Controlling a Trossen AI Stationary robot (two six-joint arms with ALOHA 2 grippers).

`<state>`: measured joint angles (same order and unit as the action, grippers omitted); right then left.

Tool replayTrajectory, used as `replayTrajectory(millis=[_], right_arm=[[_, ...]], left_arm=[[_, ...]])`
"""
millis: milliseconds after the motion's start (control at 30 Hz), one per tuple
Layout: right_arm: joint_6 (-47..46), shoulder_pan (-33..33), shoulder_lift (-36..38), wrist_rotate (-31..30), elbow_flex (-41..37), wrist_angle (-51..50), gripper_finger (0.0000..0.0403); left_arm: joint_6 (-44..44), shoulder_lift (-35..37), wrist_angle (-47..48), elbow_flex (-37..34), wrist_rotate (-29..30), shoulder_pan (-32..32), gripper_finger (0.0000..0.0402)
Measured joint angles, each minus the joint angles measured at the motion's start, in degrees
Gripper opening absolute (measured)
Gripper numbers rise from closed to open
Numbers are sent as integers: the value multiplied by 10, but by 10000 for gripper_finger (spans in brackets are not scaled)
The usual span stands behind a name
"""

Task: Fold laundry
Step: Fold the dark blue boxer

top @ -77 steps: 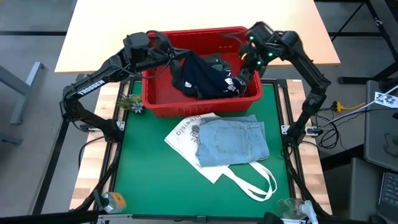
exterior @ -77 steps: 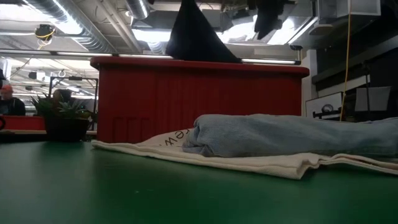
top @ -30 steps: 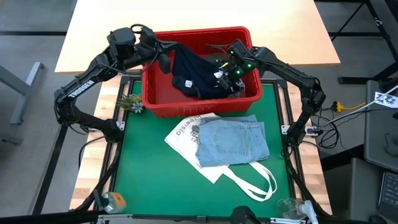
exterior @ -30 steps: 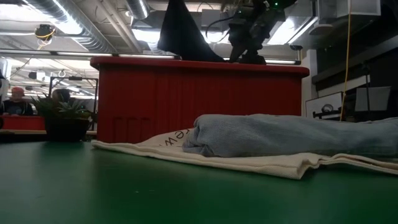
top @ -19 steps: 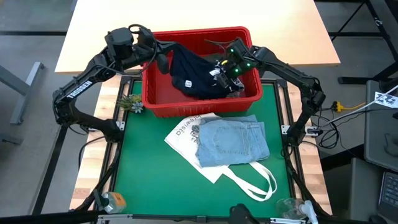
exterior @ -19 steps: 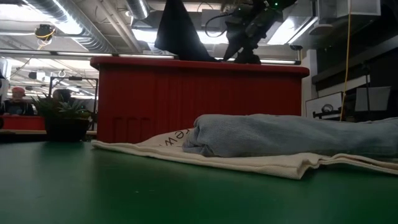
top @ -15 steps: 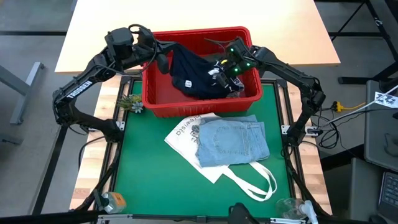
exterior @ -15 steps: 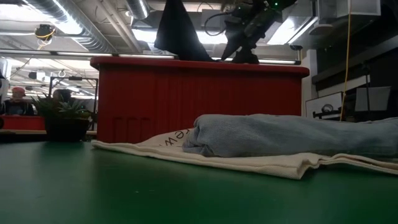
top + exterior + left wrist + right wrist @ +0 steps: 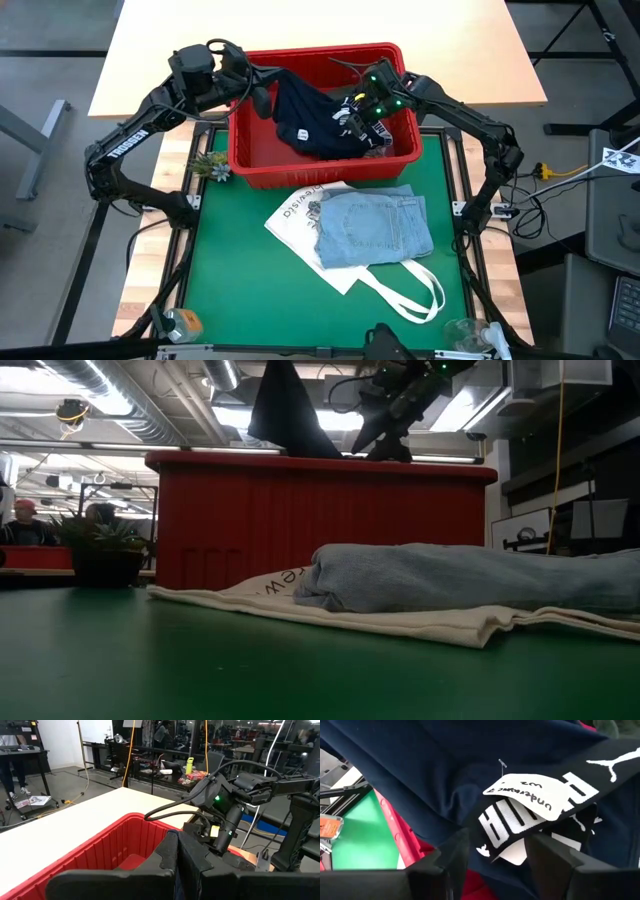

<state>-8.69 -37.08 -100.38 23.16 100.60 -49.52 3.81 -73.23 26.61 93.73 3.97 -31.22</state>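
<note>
holding up the navy blue garment point(image 9: 310, 118) over the red basket point(image 9: 262, 166), my left gripper point(image 9: 262, 97) had its jaws clamped shut on the cloth at the basket's left end. my right gripper point(image 9: 357, 116) was down in the basket with its jaws apart, one on each side of the white-lettered waistband point(image 9: 520, 815). the folded light blue denim point(image 9: 372, 229) lay on the white tote bag point(image 9: 300, 215) on the green table point(image 9: 240, 290).
</note>
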Motion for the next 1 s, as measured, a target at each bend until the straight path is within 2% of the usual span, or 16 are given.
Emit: replayTrajectory(millis=[133, 333, 367, 533, 633, 900, 1000], right_arm=[[3, 0, 0, 0, 0, 0, 147], [22, 0, 0, 0, 0, 4, 23], [22, 0, 0, 0, 0, 6, 12], [15, 0, 1, 1, 7, 13, 24], [16, -1, 1, 1, 36, 14, 8], [31, -1, 3, -2, 174, 8, 6], [36, -1, 3, -29, 235, -5, 6]], left_arm=[[0, 0, 0, 0, 0, 0, 0], [0, 0, 0, 0, 0, 0, 0], [0, 0, 0, 0, 0, 0, 0], [0, 0, 0, 0, 0, 0, 0], [0, 0, -1, 0, 0, 0, 0], [-40, 18, -9, 0, 43, 0, 0], [-45, 33, -17, 0, 62, 0, 0]])
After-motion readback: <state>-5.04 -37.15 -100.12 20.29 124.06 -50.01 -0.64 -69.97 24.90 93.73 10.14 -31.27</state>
